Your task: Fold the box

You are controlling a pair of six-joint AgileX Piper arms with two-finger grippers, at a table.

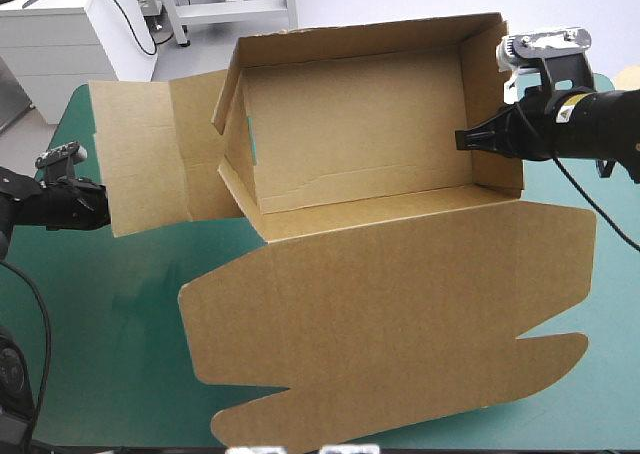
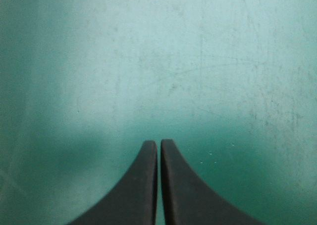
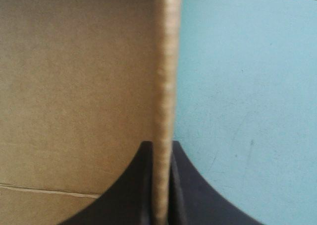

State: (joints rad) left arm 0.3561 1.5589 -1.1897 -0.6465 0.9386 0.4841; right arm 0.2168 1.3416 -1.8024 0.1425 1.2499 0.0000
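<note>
— Item one, the box (image 1: 350, 134)?
— Brown board, held up above the teal-green cover (image 1: 100, 324). It is an open tray, the far wall (image 1: 350, 44) and right wall (image 1: 490, 114) raised.
— Left wall (image 1: 235, 144)?
— Up, but leaning, with a gap of cover showing through it. I'd call it not yet tucked. Its side panel (image 1: 150, 154) lies spread flat toward the table's left edge.
— Lid (image 1: 400, 314)?
— Flat, reaching toward the near edge, tabs unfolded.
— Right gripper (image 3: 161, 150)?
— Pinched on the right wall's upper edge, one black finger inside the tray and one outside.
— Left gripper (image 2: 159, 144)?
— Fingers together on nothing, over bare cover near the left edge, close by the side panel.
— Progress?
— Roughly halfway, by my reckoning. The tray is formed, but the left side needs folding in and tucking.
</note>
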